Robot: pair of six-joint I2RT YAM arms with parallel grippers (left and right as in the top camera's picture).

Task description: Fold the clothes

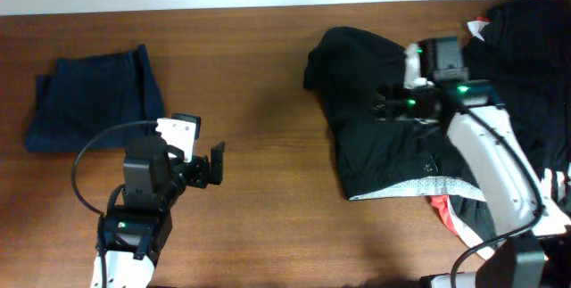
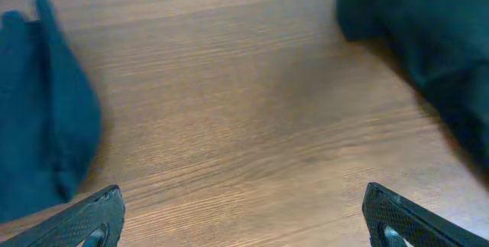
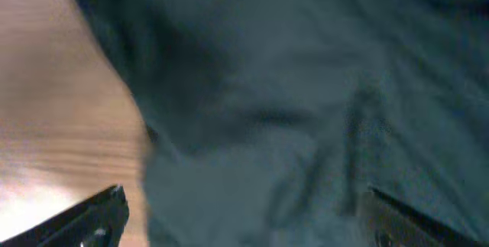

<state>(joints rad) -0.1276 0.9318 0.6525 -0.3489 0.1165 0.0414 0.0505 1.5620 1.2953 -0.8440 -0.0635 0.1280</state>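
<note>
A folded dark navy garment (image 1: 89,99) lies at the table's left; its edge shows in the left wrist view (image 2: 42,117). A crumpled black garment (image 1: 375,136) with a white-trimmed hem lies right of centre; it fills the right wrist view (image 3: 306,109) and shows at the top right of the left wrist view (image 2: 428,40). More black clothes with white and red bits (image 1: 526,74) are piled at the far right. My left gripper (image 1: 212,165) is open and empty over bare wood (image 2: 244,216). My right gripper (image 1: 382,105) is open over the black garment (image 3: 244,216).
The wooden table (image 1: 259,74) runs to a white far edge at the top. A red and white piece of cloth (image 1: 451,212) sticks out under the black garment near my right arm. My left arm's cable loops beside the navy garment.
</note>
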